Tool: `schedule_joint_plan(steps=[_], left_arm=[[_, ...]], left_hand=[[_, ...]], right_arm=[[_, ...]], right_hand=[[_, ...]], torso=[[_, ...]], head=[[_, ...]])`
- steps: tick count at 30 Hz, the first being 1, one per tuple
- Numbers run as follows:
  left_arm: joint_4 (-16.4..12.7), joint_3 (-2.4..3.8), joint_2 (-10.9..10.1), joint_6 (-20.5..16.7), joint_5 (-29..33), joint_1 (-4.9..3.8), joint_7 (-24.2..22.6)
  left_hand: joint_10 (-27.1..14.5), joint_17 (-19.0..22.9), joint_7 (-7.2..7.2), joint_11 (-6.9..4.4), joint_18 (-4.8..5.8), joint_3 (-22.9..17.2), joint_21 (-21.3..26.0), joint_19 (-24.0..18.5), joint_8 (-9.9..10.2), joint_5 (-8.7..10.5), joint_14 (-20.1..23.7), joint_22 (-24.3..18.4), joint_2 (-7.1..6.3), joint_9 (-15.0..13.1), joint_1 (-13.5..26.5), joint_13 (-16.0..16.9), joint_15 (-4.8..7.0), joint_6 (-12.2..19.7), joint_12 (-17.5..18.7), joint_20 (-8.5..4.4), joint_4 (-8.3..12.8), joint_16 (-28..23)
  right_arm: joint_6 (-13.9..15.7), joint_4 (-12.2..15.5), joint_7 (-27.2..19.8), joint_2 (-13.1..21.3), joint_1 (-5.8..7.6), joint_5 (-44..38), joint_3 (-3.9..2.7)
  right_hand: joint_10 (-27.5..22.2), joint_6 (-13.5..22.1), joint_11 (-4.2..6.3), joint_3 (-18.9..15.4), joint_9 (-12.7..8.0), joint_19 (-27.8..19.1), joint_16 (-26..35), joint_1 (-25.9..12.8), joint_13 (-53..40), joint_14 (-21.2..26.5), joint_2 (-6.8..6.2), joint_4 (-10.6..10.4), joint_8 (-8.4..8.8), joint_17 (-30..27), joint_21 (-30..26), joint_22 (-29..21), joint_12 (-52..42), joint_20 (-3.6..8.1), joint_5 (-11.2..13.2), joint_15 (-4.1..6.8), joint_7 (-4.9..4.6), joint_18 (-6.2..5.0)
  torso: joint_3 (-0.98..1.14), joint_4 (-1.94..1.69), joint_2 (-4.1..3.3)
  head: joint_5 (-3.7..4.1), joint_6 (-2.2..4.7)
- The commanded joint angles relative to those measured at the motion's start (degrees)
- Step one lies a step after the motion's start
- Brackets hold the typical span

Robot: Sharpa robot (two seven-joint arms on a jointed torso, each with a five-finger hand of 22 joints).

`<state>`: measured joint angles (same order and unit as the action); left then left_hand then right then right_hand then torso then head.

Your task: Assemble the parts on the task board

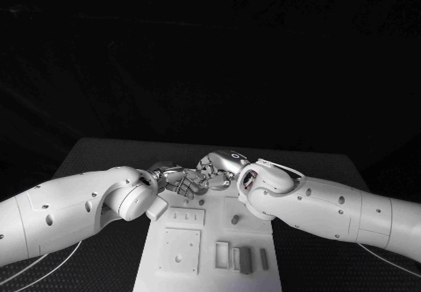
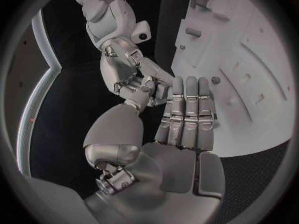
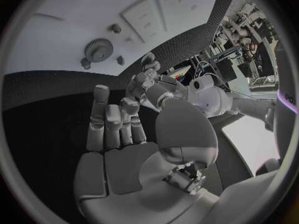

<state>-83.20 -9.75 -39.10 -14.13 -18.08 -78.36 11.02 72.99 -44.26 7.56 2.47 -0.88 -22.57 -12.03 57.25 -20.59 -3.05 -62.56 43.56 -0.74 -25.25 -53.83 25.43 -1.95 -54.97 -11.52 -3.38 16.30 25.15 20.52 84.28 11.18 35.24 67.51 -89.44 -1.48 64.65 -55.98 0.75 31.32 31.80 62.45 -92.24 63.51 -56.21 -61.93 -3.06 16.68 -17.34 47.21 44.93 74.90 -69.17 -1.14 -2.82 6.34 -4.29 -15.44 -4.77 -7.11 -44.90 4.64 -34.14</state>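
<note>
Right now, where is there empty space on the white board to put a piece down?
The task board looks bare along its right edge, beside the grey parts. The far end is crowded: the left hand and right hand meet there.

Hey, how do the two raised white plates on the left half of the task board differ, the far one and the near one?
The far plate is smaller; the near plate is clearly larger. The far plate carries short slots, while the near plate shows a round hole. Both are white, rectangular and lie flat on the task board.
</note>
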Motion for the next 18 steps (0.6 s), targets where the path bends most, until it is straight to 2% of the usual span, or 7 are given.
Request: schedule_joint_plan(steps=[1, 10, 18], left_arm=[[-0.10, 0.09, 0.15, 0.02, -0.16, -0.10, -0.60], [0.02, 0.09, 0.32, 0.17, -0.16, -0.10, -0.58], [0.05, 0.09, 0.26, 0.20, -0.64, -0.10, -0.04]], left_hand=[[0.25, -0.12, -0.06, 0.09, -0.04, -0.50, 0.19, 0.27, -0.03, 0.23, -0.41, 0.07, 0.09, -0.08, -0.47, 0.14, -0.16, -0.42, 0.24, -0.04, -0.07, -0.35], [0.45, -0.48, -0.17, 0.05, 0.05, -1.14, 0.22, 0.36, -0.08, 0.23, -0.57, 0.22, 0.32, -0.15, -0.10, 0.56, -0.13, -0.77, 0.45, -0.09, -0.46, -0.55], [0.96, -1.07, -0.40, -0.14, 0.09, -3.44, 0.17, 0.62, -0.16, 0.22, -0.93, 0.51, 1.34, -0.25, -1.18, 1.19, 0.02, -1.30, 0.71, -0.25, -0.51, -0.76]], right_arm=[[-1.09, 0.07, -0.29, 0.00, -0.07, -0.58, 0.02], [-1.26, 0.20, -0.35, -0.12, -0.17, -0.48, 0.02], [-1.13, 0.19, -0.26, -0.12, -0.24, -0.48, 0.02]], right_hand=[[0.28, -1.81, 0.06, 0.23, 0.03, 0.28, -0.07, 0.27, 0.09, 0.02, 0.19, -0.21, -0.24, -0.07, 0.21, 1.01, 0.02, 0.01, -0.02, 0.33, -1.28, 0.45], [0.29, -1.81, 0.06, 0.23, 0.03, 0.29, -0.06, 0.23, 0.10, 0.00, 0.18, -0.21, -0.22, -0.08, 0.20, 1.00, 0.04, 0.01, -0.02, 0.33, -1.28, 0.44], [0.30, -1.81, 0.07, 0.24, 0.04, 0.29, -0.04, 0.21, 0.10, -0.01, 0.17, -0.21, -0.21, -0.08, 0.19, 0.99, 0.05, 0.02, -0.02, 0.34, -1.27, 0.45]], torso=[[0.02, 0.01, -0.01], [0.06, 0.04, -0.04], [0.03, 0.01, -0.03]], head=[[-0.11, 0.03], [-0.26, 0.01], [-0.28, -0.08]])
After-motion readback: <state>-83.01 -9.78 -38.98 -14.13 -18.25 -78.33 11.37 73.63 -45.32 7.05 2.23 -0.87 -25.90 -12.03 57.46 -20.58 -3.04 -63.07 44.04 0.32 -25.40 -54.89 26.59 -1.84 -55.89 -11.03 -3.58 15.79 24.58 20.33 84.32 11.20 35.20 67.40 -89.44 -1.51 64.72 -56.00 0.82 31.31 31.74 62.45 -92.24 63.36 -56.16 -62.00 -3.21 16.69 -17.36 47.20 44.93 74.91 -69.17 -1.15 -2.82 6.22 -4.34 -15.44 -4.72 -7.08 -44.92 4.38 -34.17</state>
